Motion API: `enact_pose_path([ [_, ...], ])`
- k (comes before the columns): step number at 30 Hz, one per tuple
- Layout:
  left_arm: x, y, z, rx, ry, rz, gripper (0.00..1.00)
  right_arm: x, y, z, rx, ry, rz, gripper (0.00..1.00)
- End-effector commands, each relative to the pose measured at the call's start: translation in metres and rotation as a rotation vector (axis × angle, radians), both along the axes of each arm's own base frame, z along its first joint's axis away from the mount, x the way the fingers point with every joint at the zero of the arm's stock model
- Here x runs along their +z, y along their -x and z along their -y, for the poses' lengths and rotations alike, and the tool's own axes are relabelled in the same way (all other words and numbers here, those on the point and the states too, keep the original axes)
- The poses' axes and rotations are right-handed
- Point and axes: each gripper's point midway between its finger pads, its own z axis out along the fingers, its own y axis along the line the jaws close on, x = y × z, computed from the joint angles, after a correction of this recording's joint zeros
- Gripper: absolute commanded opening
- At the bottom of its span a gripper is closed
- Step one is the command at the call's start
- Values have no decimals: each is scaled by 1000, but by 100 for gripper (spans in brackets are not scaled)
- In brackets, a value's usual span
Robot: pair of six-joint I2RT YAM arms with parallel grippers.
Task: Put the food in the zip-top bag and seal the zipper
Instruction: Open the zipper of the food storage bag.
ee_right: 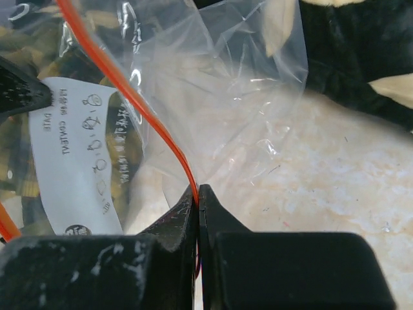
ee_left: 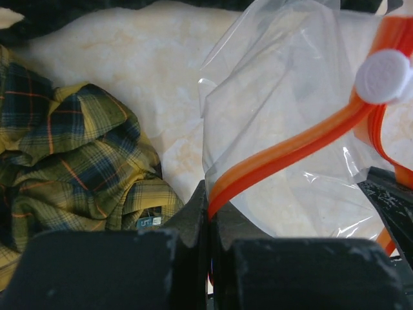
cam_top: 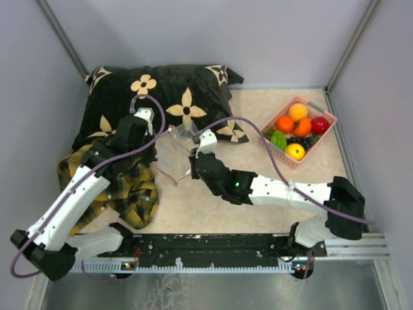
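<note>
The clear zip-top bag (cam_top: pixel 175 150) hangs between my two grippers above the beige table. My left gripper (ee_left: pixel 210 205) is shut on the red-orange zipper (ee_left: pixel 290 152) at one side of the bag's mouth. A white slider (ee_left: pixel 385 76) sits on that strip. My right gripper (ee_right: pixel 198 194) is shut on the zipper (ee_right: pixel 142 103) at the other side, with the crinkled bag (ee_right: pixel 226 97) spreading beyond it. The food (cam_top: pixel 295 129) lies in the pink basket (cam_top: pixel 324 132) at the right: oranges, a red apple, a lemon, a green piece and dark grapes. I see nothing inside the bag.
A black pillow (cam_top: pixel 161 97) with cream flowers lies at the back left. A yellow-black plaid cloth (cam_top: pixel 132 194) is bunched under the left arm. The right arm (cam_top: pixel 277 190) stretches across the front of the table. Grey walls close in both sides.
</note>
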Motion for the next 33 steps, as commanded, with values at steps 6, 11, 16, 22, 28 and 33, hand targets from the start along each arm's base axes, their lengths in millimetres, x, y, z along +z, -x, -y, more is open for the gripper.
enact_pose_path([
  [6, -44, -6, 50, -156, -31, -182, 0, 2, -11, -2, -23, -81, -30, 28],
  [11, -40, -10, 75, -208, -35, -164, 0, 5, -22, 7, -23, -116, -40, 34],
  [16, -34, -11, 89, -234, -37, -145, 0, 12, -35, 13, -34, -116, -22, 35],
  [22, -22, -14, 77, -203, -90, -109, 0, 24, -50, 32, -99, -103, 2, 23],
  [28, 6, -18, 40, -85, -177, -12, 0, 42, -55, 50, -129, -127, 31, 0],
  [33, 13, -15, 18, -17, -228, 11, 1, 39, -54, 61, -164, -146, 22, 0],
])
